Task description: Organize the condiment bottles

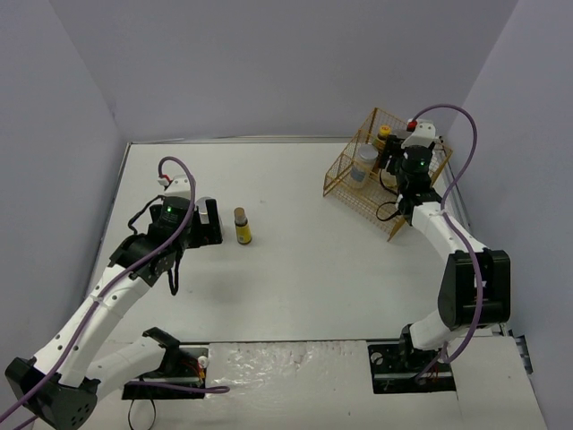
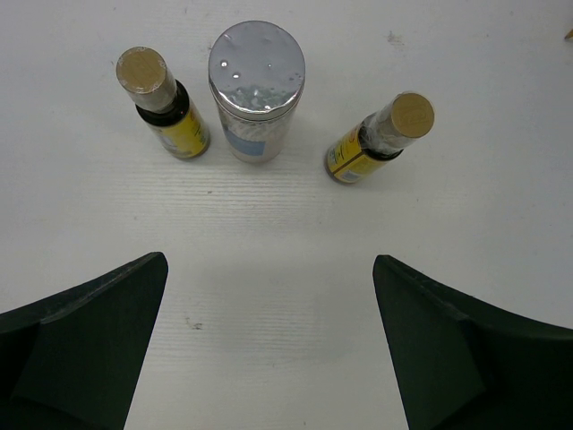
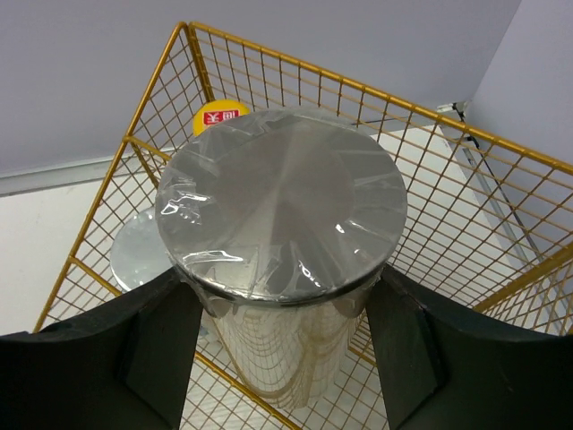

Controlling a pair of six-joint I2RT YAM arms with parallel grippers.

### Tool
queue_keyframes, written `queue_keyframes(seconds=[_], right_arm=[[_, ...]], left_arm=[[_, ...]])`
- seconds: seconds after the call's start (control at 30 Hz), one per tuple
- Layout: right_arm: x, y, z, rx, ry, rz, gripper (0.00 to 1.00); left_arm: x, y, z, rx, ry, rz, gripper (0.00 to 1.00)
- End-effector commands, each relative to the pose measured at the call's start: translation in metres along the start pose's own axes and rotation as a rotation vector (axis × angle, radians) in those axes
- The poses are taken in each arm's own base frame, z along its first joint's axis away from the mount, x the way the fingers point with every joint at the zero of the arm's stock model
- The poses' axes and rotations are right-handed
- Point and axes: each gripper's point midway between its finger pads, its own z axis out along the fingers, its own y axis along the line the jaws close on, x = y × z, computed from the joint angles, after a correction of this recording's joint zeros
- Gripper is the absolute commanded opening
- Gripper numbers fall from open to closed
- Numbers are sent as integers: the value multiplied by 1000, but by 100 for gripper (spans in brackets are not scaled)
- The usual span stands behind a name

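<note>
The right end effector [image 3: 282, 345] clamped a silver-lidded bottle [image 3: 282, 206] inside the gold basket [image 3: 466, 179]. The left end effector [image 2: 269, 269] gaped wide and empty, with three bottles [image 2: 257, 90] standing just ahead of it.

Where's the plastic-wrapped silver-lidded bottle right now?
The silver-lidded bottle sits between the right gripper's fingers inside the gold wire basket, far right in the top view.
</note>
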Motion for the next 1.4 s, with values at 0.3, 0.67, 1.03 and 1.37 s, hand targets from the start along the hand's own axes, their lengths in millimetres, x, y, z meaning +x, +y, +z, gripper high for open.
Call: queue_keyframes(seconds=[0.3, 0.67, 1.03, 1.37], right_arm=[[-37, 20, -15, -126, -209, -23, 0], [7, 30, 4, -176, -147, 15, 0], [31, 47, 20, -259, -93, 12, 16], [39, 44, 14, -257, -32, -54, 49]], left_arm=[[-21, -4, -4, 19, -72, -29, 97], [-15, 0, -7, 13, -59, -24, 97], [-13, 1, -5, 7, -60, -27, 97], [-10, -1, 2, 6, -55, -36, 97]])
